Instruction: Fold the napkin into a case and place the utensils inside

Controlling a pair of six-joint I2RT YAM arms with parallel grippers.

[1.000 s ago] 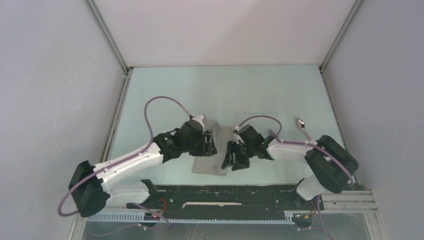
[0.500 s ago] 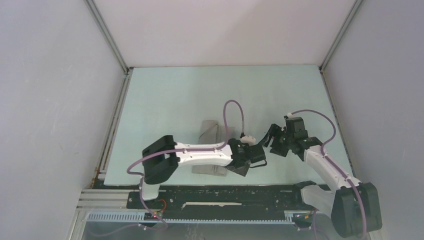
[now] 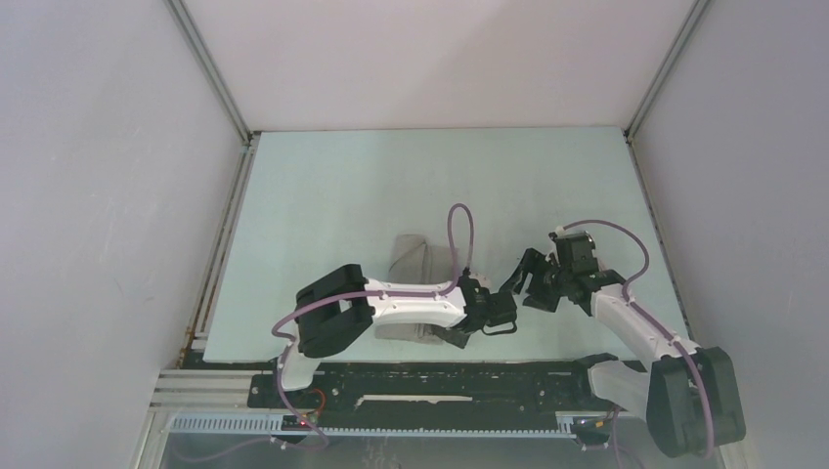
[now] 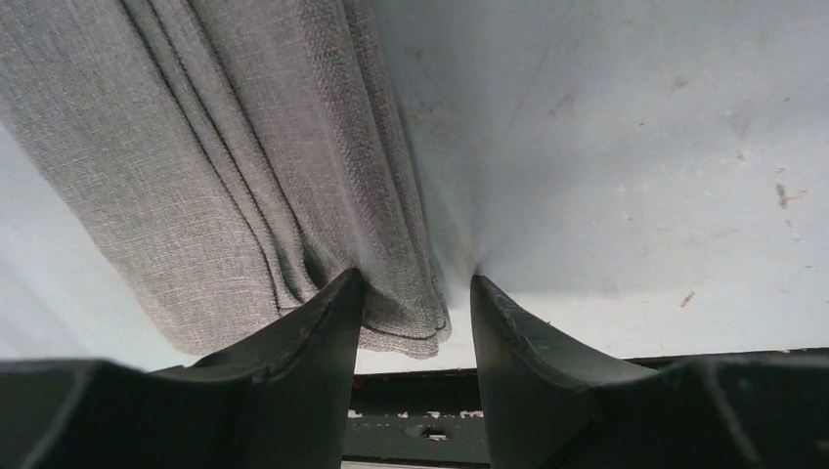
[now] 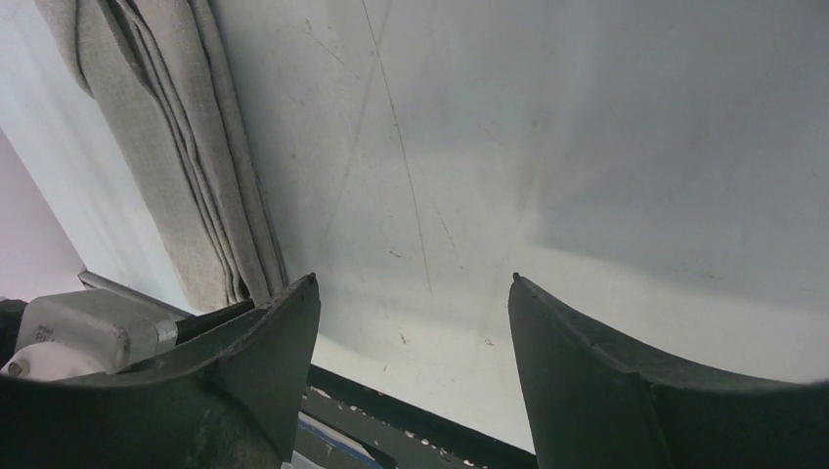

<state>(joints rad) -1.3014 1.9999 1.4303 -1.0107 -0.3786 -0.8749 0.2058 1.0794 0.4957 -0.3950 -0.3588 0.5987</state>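
The napkin (image 3: pixel 409 258) lies folded into a narrow, layered case shape near the table's front, its near half under my left arm. In the left wrist view the napkin (image 4: pixel 196 166) fills the upper left, and its near right corner sits between the fingers of my left gripper (image 4: pixel 415 283). The jaws stand apart, the left finger touching the cloth. That left gripper (image 3: pixel 457 335) points toward the front edge. My right gripper (image 3: pixel 521 282) hovers open over bare table just right of the napkin (image 5: pixel 166 147). Nothing is between the fingers of the right gripper (image 5: pixel 413 278). The utensils are hidden.
A black rail (image 3: pixel 440 376) runs along the table's near edge, close beyond the left fingertips. Grey walls close the left, right and far sides. Purple cables (image 3: pixel 459 234) loop above both wrists. My left arm's white link (image 5: pixel 78 332) shows at the right wrist view's lower left.
My left arm moved from above the napkin down to its near right corner, and its jaws narrowed. My right arm pulled back to the right and its jaws widened.
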